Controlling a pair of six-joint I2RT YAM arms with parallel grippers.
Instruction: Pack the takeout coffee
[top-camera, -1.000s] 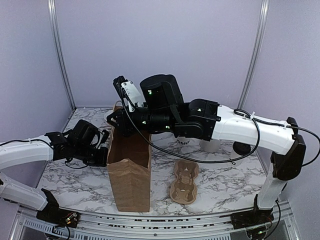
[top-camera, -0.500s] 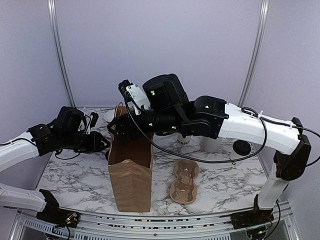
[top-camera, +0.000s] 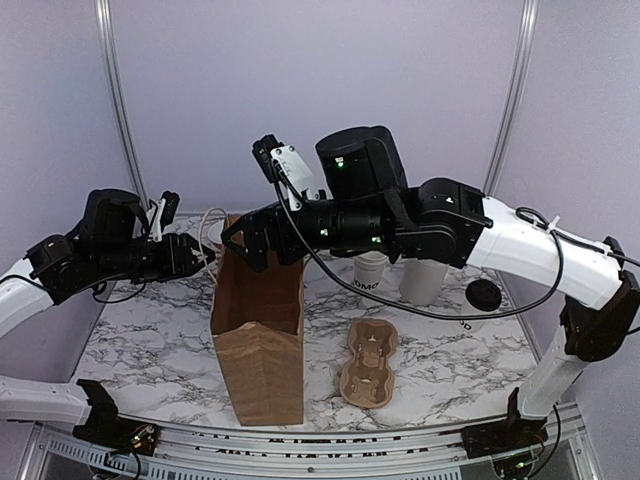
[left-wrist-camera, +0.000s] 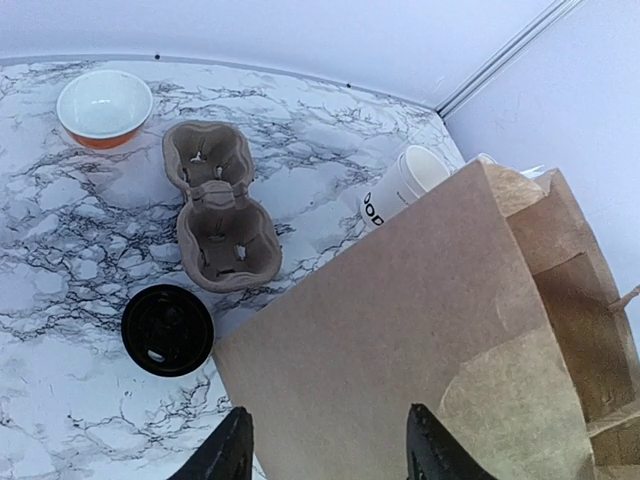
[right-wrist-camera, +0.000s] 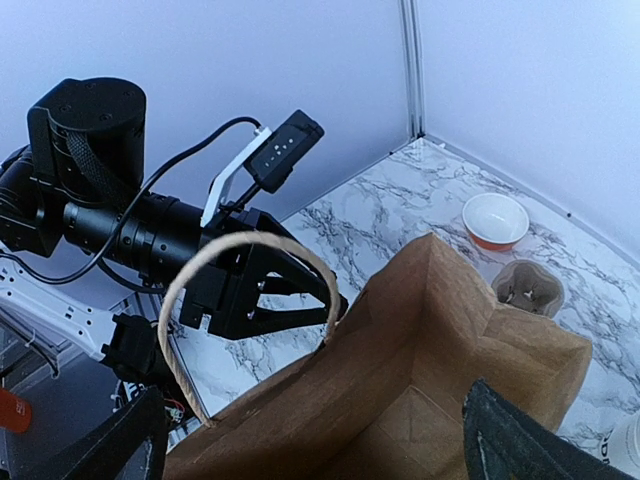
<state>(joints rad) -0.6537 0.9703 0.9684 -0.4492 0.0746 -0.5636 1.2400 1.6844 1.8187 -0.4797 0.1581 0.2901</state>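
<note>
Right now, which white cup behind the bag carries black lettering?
The cup closest to the paper bag: black letters sit low on its side. Its white neighbour, further right in the top view, looks plain.

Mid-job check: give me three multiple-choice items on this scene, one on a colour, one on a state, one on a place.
1. The bowl is, on its outside: A orange; B blue; C black.
2. The bag is: A upright and open; B lying flat; C folded shut.
3. The lid lies: A in the bag; B in the bowl; C on the table.

Answers:
1. A: an orange wall shows below its white inside.
2. A: it stands on its base, and the right wrist view looks down into its mouth.
3. C: bare marble shows all round it.
</note>
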